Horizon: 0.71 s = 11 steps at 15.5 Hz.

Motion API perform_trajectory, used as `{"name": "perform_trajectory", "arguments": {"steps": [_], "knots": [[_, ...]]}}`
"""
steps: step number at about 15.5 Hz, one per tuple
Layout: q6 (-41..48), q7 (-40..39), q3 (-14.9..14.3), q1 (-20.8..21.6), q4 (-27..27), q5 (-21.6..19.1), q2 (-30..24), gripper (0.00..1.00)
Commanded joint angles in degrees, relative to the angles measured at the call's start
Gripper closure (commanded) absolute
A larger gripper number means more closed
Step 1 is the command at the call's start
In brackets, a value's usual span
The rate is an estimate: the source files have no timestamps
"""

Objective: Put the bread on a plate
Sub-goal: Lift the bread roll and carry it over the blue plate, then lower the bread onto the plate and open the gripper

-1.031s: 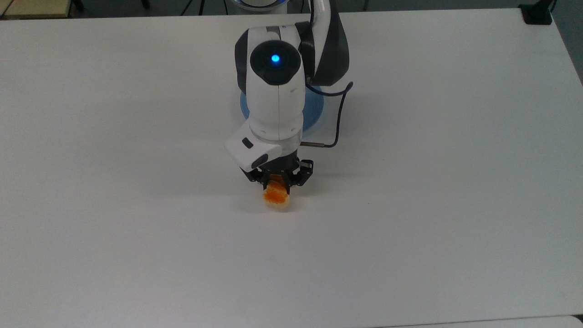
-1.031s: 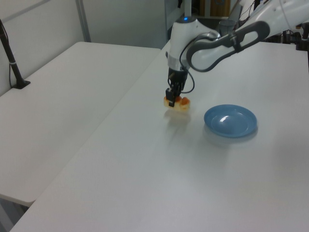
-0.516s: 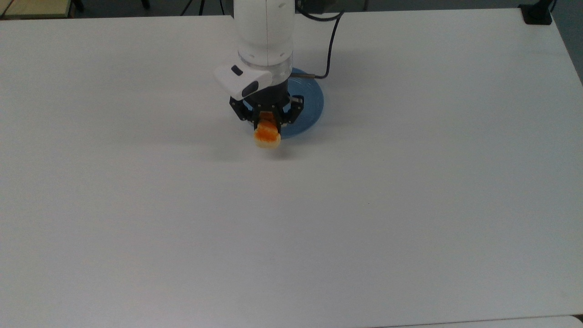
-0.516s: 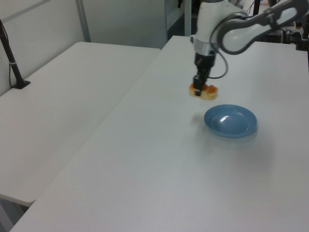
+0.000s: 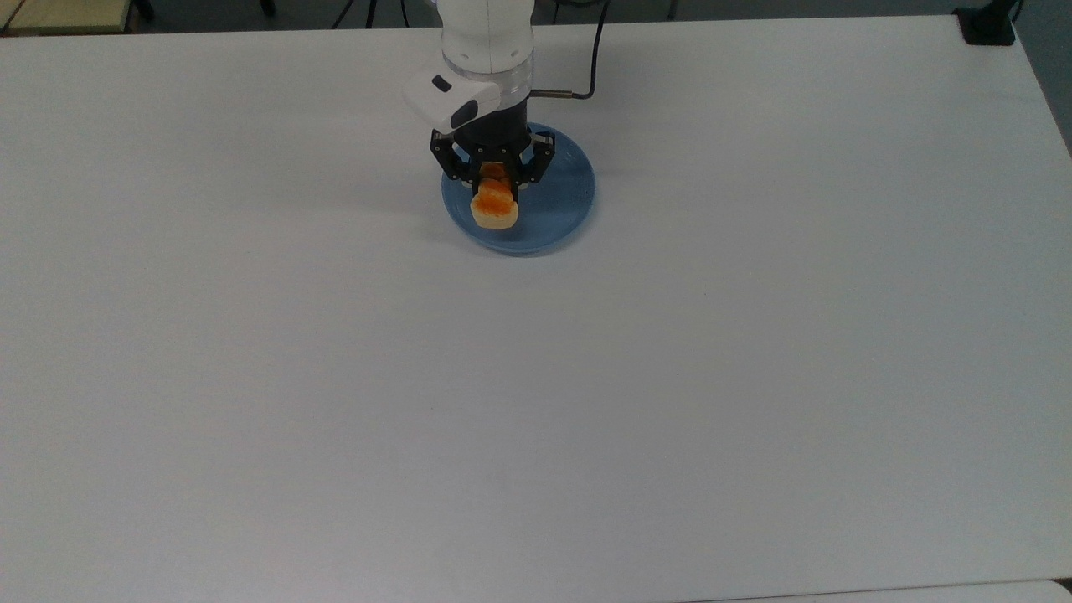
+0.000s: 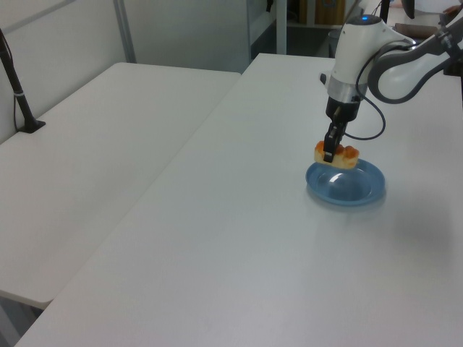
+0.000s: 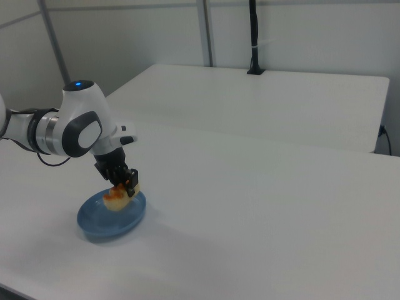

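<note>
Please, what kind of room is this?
Probably a robotics lab or test room: a robot arm works on bare white tables, plain partition walls stand behind, and cables run from the arm.

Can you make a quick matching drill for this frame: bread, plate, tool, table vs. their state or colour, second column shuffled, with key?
Column 1:
1. bread
2. plate
3. tool
4. table

Column 2:
A. white, bare surface under everything
B. blue, round, resting on the table
C. shut around the loaf, pointing down
D. orange-brown top, held just above the blue dish

Pairs: 1-D, 2-B, 3-C, 4-A
</note>
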State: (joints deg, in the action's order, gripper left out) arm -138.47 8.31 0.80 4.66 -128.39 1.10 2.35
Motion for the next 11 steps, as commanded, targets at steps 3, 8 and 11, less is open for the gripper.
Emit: {"name": "perform_trajectory", "arguments": {"steps": [3, 8, 11], "knots": [[-1.53, -0.58, -0.36, 1.92, -2.75, -2.15, 0.63, 0.53], [-1.62, 0.04, -0.36, 2.90, -2.48, -2.07, 2.84, 0.46], [-1.62, 0.13, -0.36, 2.99, -1.61, -2.07, 2.93, 0.38]]}}
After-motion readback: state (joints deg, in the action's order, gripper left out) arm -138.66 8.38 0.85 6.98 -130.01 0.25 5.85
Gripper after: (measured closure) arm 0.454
